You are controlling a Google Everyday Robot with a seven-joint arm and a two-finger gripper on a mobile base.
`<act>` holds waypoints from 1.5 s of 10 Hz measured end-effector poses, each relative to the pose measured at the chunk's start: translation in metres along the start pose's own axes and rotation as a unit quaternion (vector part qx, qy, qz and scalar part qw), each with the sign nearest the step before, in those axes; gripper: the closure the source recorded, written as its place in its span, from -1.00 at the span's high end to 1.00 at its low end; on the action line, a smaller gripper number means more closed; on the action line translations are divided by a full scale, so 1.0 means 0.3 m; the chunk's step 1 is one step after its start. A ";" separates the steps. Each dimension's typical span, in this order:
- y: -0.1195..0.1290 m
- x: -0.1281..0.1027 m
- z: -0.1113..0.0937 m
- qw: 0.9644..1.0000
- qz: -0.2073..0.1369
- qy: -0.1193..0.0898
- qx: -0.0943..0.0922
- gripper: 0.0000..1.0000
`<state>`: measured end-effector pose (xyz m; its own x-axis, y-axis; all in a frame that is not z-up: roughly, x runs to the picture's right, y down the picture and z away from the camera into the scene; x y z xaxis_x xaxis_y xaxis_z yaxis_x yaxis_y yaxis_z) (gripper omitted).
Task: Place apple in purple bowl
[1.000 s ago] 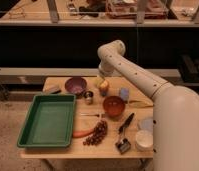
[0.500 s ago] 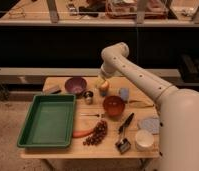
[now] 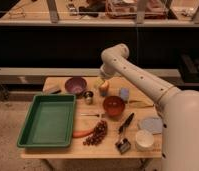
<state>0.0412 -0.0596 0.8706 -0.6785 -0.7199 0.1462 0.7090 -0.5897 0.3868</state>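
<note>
The apple (image 3: 103, 88), small and yellow-orange with a red blush, sits on the wooden table (image 3: 68, 150) near its back edge. The dull purple bowl (image 3: 75, 85) stands just left of it, upright and empty. My white arm reaches in from the right. Its gripper (image 3: 104, 80) hangs directly over the apple, with the jaws open. The gripper's lower end blends into the apple, so I cannot tell whether they touch.
A small metal cup (image 3: 88, 96) and an orange-brown bowl (image 3: 114, 105) stand in front of the apple. A green tray (image 3: 48, 120) fills the left. A carrot (image 3: 83, 133), grapes (image 3: 95, 134), a dark utensil (image 3: 124, 127), a white cup (image 3: 144, 140) and a grey plate (image 3: 152, 125) lie toward the front.
The gripper has hardly moved. The apple and the bowls have not moved.
</note>
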 end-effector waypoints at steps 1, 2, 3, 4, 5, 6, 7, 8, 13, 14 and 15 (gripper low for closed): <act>-0.001 0.002 -0.001 1.000 0.001 0.001 0.001 0.60; -0.002 0.002 0.011 1.000 0.017 0.000 0.005 0.60; -0.001 0.003 0.020 0.999 0.050 0.000 0.003 0.60; -0.002 0.006 0.024 0.997 0.074 0.001 0.000 0.60; 0.011 0.001 0.028 0.995 0.102 -0.001 -0.010 0.60; 0.014 0.003 0.028 0.994 0.111 0.001 -0.013 0.60; 0.017 0.003 0.028 0.993 0.116 0.002 -0.016 0.60; 0.018 0.002 0.029 0.993 0.113 0.004 -0.020 0.60; 0.047 -0.019 0.096 0.994 0.103 0.003 -0.033 0.60; 0.053 -0.017 0.110 0.994 0.101 0.002 -0.032 0.60; 0.058 -0.013 0.134 0.995 0.098 0.000 -0.028 0.60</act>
<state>0.0484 -0.0524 0.9135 -0.5264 -0.8229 0.2137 0.8371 -0.4577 0.2995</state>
